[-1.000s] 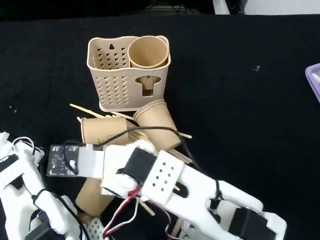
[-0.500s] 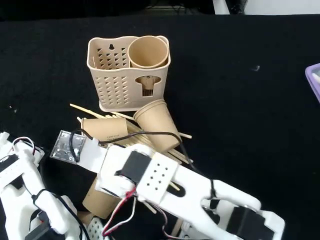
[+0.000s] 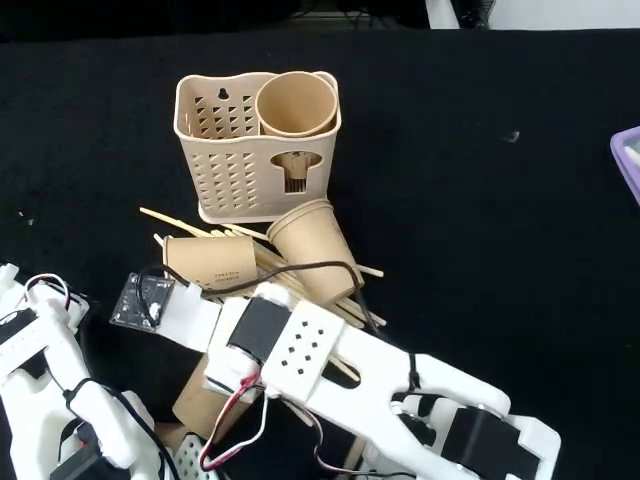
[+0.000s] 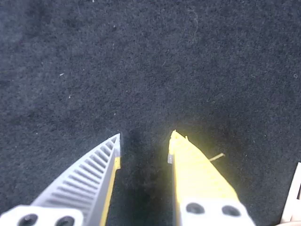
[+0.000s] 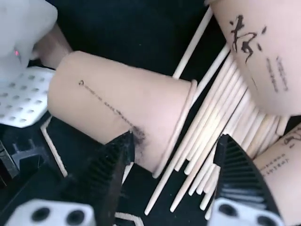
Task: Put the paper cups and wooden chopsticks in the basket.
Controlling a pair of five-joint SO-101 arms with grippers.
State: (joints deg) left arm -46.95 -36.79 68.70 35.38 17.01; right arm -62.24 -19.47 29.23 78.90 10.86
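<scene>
High view
- Table: covered in black cloth.
- Basket: stands upright toward the far side.
- Cup in the basket: upright in the basket's right-hand compartment, mouth up.
- Tipped cup: lies just in front of the basket, with its rim toward the basket's foot.
- Side cup: lies on its side beside the tipped cup, on top of the chopsticks.
- Chopsticks: a loose pile in front of the basket, running under both lying cups.
- Near cup: lies at the near edge, mostly hidden under the right arm.
- Left arm: at the near left corner, well apart from the pile.
- Purple box: at the right edge.

Left wrist view
- Left gripper: jaws a narrow gap apart, holding nothing, above bare black cloth.

Right wrist view
- Right gripper: jaws spread wide, holding nothing. It hangs over the near cup's rim and the bundle of chopsticks beside it.
- Near cup: on its side, with its rim touching the chopsticks.
- Other cups: two printed ones lie on the far side of the bundle.
</scene>
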